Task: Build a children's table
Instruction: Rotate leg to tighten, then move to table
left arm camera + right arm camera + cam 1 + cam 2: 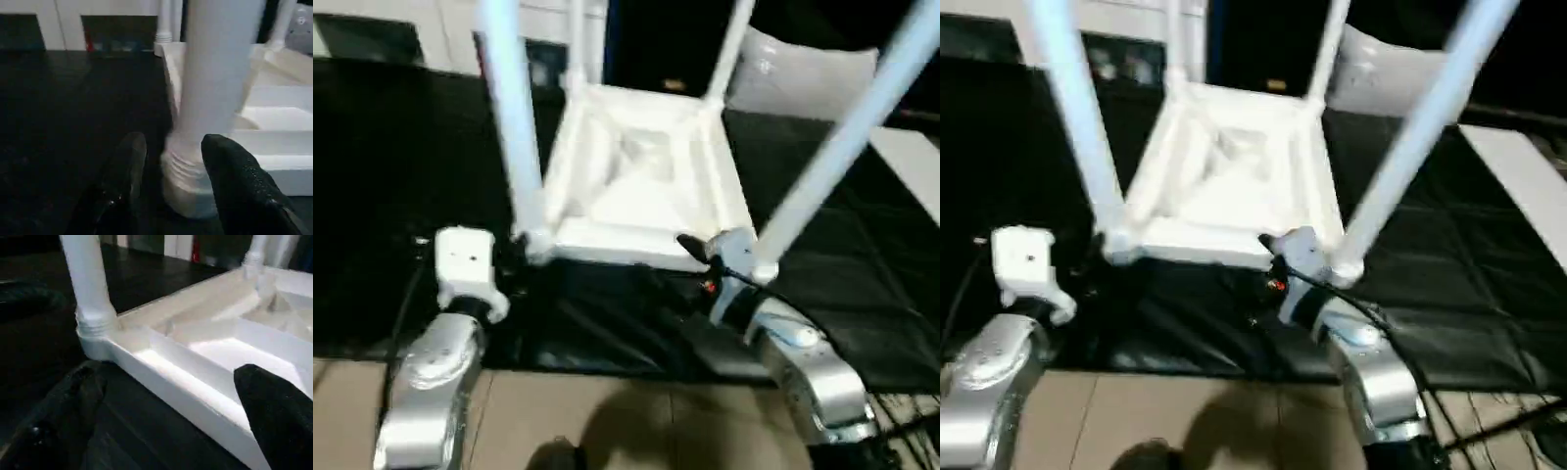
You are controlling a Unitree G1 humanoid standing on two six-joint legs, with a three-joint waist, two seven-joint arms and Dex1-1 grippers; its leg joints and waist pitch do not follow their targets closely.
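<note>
While all four legs already stand in the corner sockets of the upturned table top, which lies at the centre of the head views on the black-covered work table, the step in hand looks like seating the near legs fully; doing it well probably means turning each leg about its own axis with the top held flat, so the threads do not bind. In the left eye view the left gripper sits at lower left beside the near-left leg, its silver forearm rising from the bottom edge; the right gripper reaches in from lower right toward the near edge beside the near-right leg. In the right eye view the far legs rise at the top centre. In the left wrist view the two black fingers stand apart on either side of the leg's threaded collar, released, with a slim gap showing only on the left. In the right wrist view the fingers are spread wide across the top's rim, gripping nothing, with a collar at upper left.
</note>
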